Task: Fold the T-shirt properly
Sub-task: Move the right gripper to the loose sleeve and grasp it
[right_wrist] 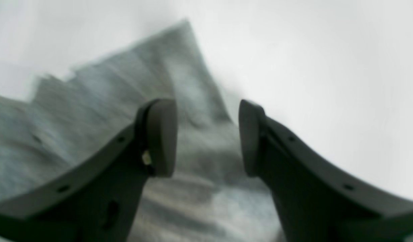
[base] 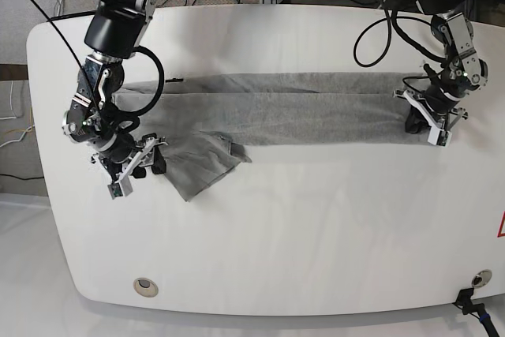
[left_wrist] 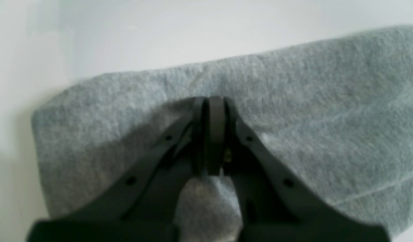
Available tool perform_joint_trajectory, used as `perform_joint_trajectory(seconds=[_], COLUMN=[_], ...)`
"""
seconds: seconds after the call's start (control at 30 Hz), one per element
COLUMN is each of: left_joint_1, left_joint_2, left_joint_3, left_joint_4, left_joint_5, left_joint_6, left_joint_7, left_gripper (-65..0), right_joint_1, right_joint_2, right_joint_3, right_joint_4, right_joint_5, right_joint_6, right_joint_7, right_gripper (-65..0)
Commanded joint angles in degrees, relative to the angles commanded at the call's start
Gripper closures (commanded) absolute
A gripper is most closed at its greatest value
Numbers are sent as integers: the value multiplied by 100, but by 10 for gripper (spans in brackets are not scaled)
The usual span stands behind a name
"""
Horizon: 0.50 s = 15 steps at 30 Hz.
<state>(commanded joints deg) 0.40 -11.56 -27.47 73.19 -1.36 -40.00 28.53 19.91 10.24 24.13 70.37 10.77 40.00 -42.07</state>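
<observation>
T-shirt folded into a long band on the white bench.

We see the grey T-shirt (base: 276,108) lying as a narrow strip across the bench (base: 276,234), one end turned down at an angle. Our left tool (left_wrist: 209,134) is clamped tight on a pinch of the shirt's fabric at the other end. Our right tool (right_wrist: 208,137) stands wide apart over the angled end, gripping nothing.

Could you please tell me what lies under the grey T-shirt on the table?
Only the white table shows around the heather-grey cotton T-shirt; whatever its folded layers cover is hidden.
</observation>
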Motion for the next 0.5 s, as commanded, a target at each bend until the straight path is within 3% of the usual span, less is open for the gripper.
perform_joint_trajectory(seconds=[0.2,0.5], left_joint_1=[0,0], left_joint_2=[0,-9], left_joint_3=[-9,-9], left_joint_4=[0,9], left_joint_5=[-9,-18], left_joint_6=[0,0], left_joint_7=[0,0], left_gripper=[-5,-7], right_joint_1=[501,826], right_joint_2=[35,176], right_joint_3=[-229,-299], right_joint_4=[-1266,-2382], right_joint_5=[-18,-35], right_joint_6=[0,0], right_joint_7=[695,1451], right_gripper=[-299,-300])
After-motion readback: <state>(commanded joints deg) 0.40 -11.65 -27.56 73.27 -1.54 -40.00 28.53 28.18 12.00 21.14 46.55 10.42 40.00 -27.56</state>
